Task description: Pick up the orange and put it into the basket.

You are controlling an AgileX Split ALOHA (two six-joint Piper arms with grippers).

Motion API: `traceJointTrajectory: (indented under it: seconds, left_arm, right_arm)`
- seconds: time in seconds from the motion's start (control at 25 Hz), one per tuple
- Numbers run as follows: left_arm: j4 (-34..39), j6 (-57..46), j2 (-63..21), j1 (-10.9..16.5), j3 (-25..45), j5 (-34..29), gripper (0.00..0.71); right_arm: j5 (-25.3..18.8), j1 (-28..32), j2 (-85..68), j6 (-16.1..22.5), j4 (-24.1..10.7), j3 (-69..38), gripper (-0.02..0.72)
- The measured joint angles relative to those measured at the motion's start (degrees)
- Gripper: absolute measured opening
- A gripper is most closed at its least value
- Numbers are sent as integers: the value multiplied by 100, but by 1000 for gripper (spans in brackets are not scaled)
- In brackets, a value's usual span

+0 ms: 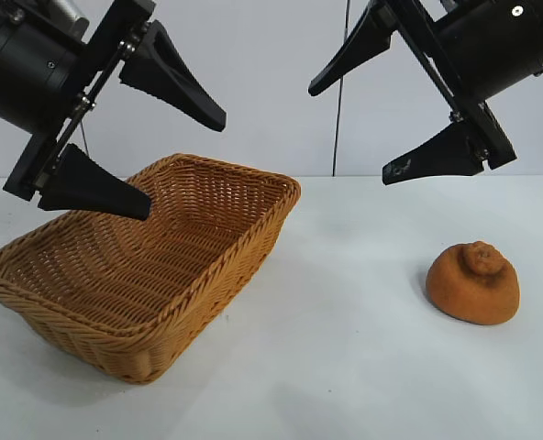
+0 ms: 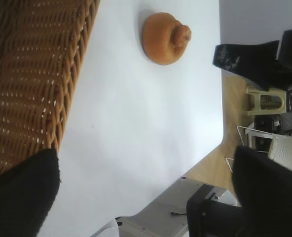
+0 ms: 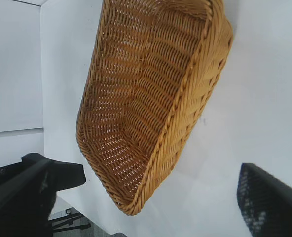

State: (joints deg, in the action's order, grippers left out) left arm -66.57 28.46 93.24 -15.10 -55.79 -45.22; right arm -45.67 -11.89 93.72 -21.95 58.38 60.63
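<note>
The white table carries only two things, and judging by how they lie the task has not got under way. The largest is the basket, a tan woven wicker tray with sloping sides and a braided rim, sitting on the table's left part; the exterior view and the right wrist view both show its inside bare, with nothing dropped in. Above it hangs the left gripper, raised off the table and tilted downward, its two dark fingers spread wide with nothing between them. The right gripper hangs at a like height over the table's right part, also tilted down, also spread wide and carrying nothing. Smallest is the orange, a dull orange-brown lump with a knobby bump on top, resting on the table well apart from the basket and below and to the side of the right gripper, untouched by either arm. Everything is left: a gripper must descend on the orange, close on it, lift it, carry it across and let it go in the basket.
</note>
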Motion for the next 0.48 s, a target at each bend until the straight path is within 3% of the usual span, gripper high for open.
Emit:
traceJointTrajectory:
  seconds: [0.48]
  left_arm:
    - [-6,0,0,0,0,2,672]
  right_arm:
    - [30,0,0,0,7,0,683]
